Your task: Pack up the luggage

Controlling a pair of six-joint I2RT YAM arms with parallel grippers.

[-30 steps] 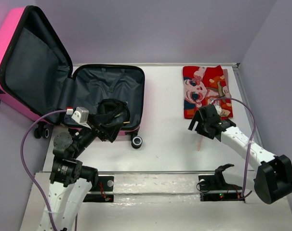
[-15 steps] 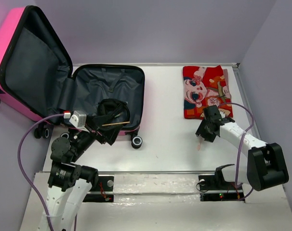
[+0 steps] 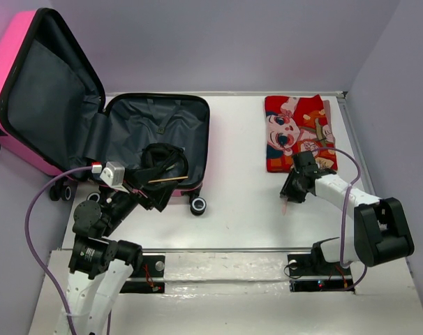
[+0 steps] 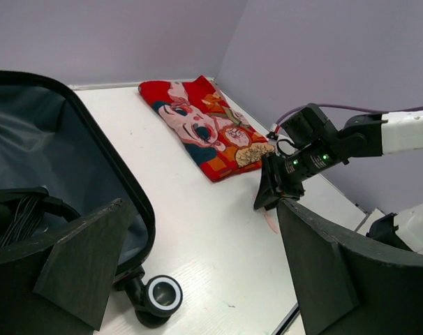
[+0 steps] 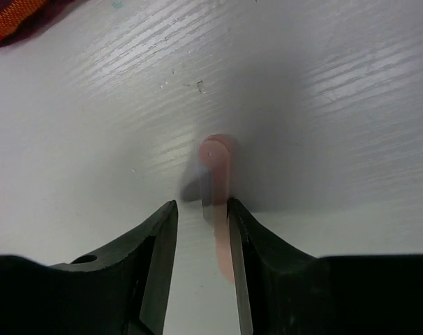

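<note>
my right claw points down at the table, just on the near side of a folded red cloth printed with a cartoon face. a small pink strip lies flat on the white surface under it. my two fingers straddle the strip with only a narrow gap. the strip sits close against one finger, and bare table shows between it and the other. so this claw is parted, not clamped. i cannot tell whether either pad touches the pink.

my left claw is spread wide with nothing between its fingers. it hangs over the near edge of the luggage. the luggage is open at the far left of the table, well apart from the cloth and from my right claw. its hot-pink lid stands tilted up against the left wall, with the dark lining facing in. the lower half lies flat, its grey lining upward. a black tangle of cords rests in the near part of that half, just beside my left claw. one black wheel with a pale hub sticks out at the near corner of the shell and rests on the table.

the red cloth lies flat against the far right of the table, outside the luggage.
</note>
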